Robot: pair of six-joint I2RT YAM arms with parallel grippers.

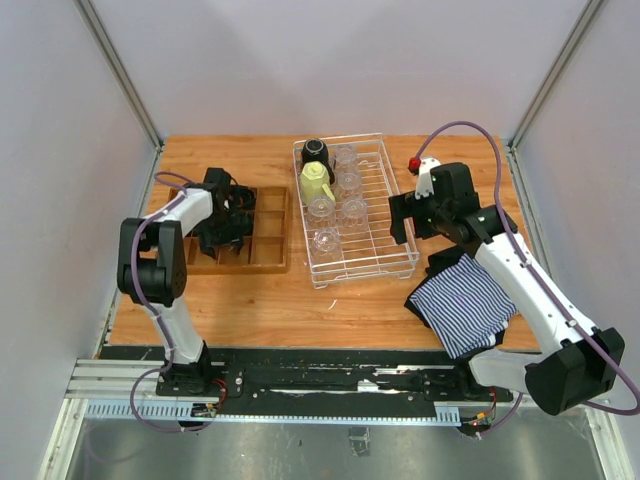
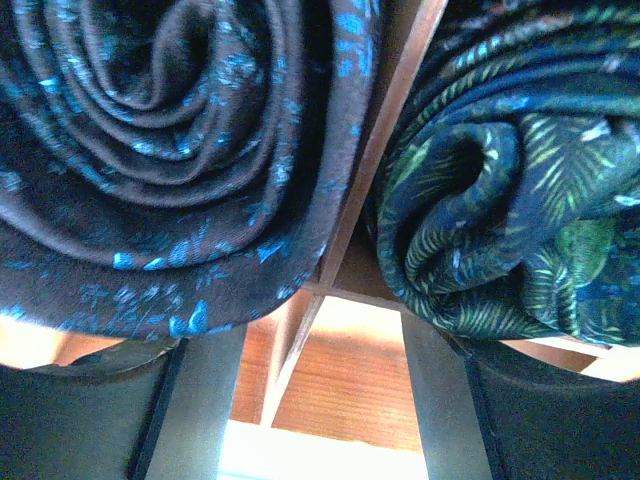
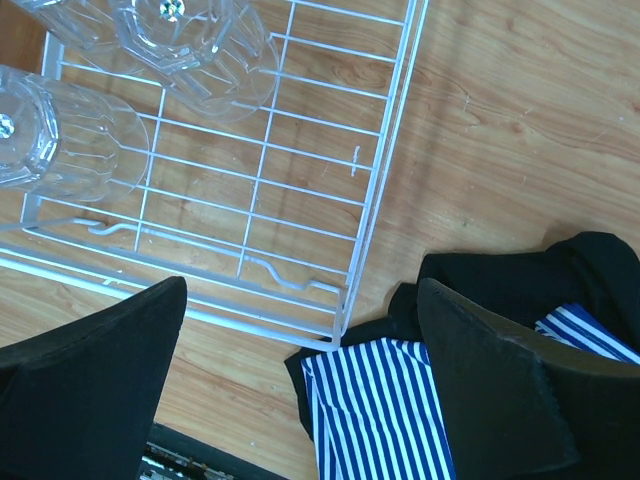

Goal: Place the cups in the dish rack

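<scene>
The right jaws stand wide apart and hold nothing. Between their fingers (image 3: 80, 390) the wrist view shows the near right corner of the rack (image 3: 392, 130) and, just beside that corner, a striped cloth (image 3: 380, 410) lying on a black cloth (image 3: 480, 270). Three tumblers (image 3: 195, 50) sit inside the rack, beyond the left-hand finger and apart from it. From above, these jaws hover at the rack's right side, near its wall.

The left jaws are also parted, with nothing gripped. Their fingers (image 2: 90, 420) sit low in the wrist view, and the gap between them shows only a wooden divider (image 2: 385, 130) and the wood below it. Ahead of them lie two rolled cloths, a blue-flecked roll (image 2: 170, 150) left of the divider and a green-leaf roll (image 2: 500, 200) right of it. From above, these jaws are down in the tray (image 1: 270, 235), well apart from every cup.

All the cups are in the rack (image 1: 365, 277), in its left and middle part. The black mug (image 1: 316, 150) is in the far left corner, and the yellow-green mug (image 1: 316, 183) is just nearer. Five tumblers stand around them, the nearest (image 1: 326, 240) close to the near rim. Rack, tray and cloths all rest on the counter (image 1: 300, 310).
</scene>
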